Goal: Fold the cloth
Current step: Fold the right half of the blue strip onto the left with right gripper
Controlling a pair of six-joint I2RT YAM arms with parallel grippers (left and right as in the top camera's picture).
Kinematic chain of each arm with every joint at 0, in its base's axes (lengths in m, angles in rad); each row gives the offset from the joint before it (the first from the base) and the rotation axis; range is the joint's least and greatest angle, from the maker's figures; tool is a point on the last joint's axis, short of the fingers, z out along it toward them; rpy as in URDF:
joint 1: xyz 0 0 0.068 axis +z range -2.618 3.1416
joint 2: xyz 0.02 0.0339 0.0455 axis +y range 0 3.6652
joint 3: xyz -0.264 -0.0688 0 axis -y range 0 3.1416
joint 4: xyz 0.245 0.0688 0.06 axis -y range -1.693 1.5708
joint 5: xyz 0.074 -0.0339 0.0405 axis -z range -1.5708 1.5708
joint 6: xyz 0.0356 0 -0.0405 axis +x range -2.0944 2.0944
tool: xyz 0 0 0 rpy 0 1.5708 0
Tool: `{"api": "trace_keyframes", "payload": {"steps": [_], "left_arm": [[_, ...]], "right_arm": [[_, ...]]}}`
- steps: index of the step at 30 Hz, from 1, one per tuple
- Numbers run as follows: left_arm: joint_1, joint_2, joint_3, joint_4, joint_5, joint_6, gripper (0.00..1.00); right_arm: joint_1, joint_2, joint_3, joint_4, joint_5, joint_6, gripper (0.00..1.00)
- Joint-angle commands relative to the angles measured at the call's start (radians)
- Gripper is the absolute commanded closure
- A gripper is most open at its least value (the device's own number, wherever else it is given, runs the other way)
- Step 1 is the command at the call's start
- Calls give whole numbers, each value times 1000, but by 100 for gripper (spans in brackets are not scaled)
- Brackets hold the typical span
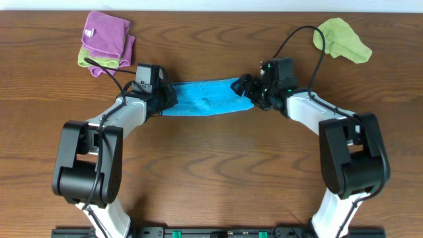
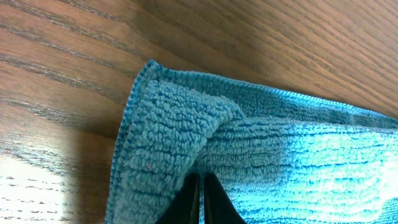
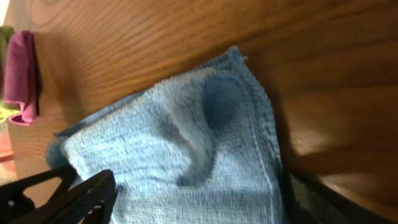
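Note:
A blue cloth [image 1: 205, 98] lies folded into a narrow band on the wooden table, stretched between my two grippers. My left gripper [image 1: 165, 99] is at its left end. In the left wrist view its fingers [image 2: 201, 183] are shut on a raised fold of the blue cloth [image 2: 280, 155]. My right gripper [image 1: 246, 89] is at the cloth's right end. In the right wrist view its fingers [image 3: 199, 205] stand wide apart, with the blue cloth [image 3: 186, 155] lying between them and its corner bunched up.
A purple cloth [image 1: 106, 32] lies on a green cloth [image 1: 89, 59] at the back left; it also shows in the right wrist view [image 3: 22, 74]. Another green cloth [image 1: 340, 38] lies crumpled at the back right. Cables run from both wrists.

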Motion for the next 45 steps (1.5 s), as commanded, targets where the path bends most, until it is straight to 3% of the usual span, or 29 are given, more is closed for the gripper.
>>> {"api": "trace_keyframes", "payload": {"steps": [1,4,8,11,16,27,45], "left_arm": [[1,17,20,-1,-3,-12,94],[1,17,20,-2,-3,-12,94],[2,17,20,-8,-3,-12,94],[2,17,20,-8,-3,-12,94],[2,16,20,-8,-3,-11,94],[2,16,26,-7,0,-12,94],[2,16,62,-8,4,-12,94]], "right_arm": [[31,60,-6,0,11,19,19],[45,80,-6,17,20,6,36],[50,82,-6,85,49,-92,75],[49,82,-6,135,58,-99,99],[50,70,-2,167,21,-117,99],[113,-132,0,104,59,-214,99],[338,-109,177,-12,277,-255,99]]}}
